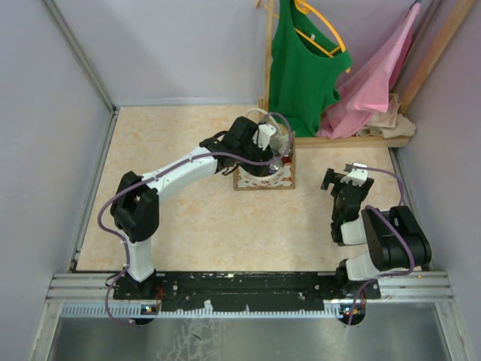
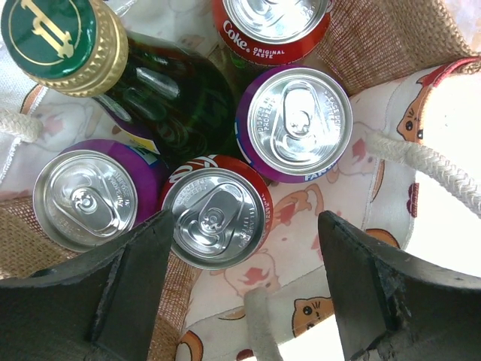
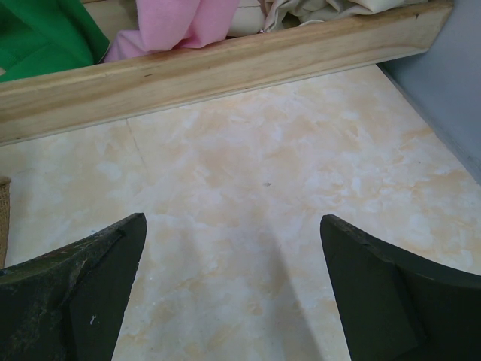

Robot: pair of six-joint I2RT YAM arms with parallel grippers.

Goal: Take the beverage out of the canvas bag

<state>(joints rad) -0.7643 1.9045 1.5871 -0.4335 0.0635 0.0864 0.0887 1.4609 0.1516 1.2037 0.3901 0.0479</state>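
Left pincer (image 2: 246,226), wide open, hovers over the canvas bag (image 2: 391,45); tightly packed cans (image 2: 214,218) could block it, or the rope handle (image 2: 421,162) snag.

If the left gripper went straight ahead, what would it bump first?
Probably the nearer red silver-topped cola can, upright in the cream canvas bag, ahead of the open left gripper.

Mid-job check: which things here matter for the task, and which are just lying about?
Job: bag, bottle, red can, Coke can, purple cans, left gripper, open.
Lying about: green top, pink cloth, wooden rack.
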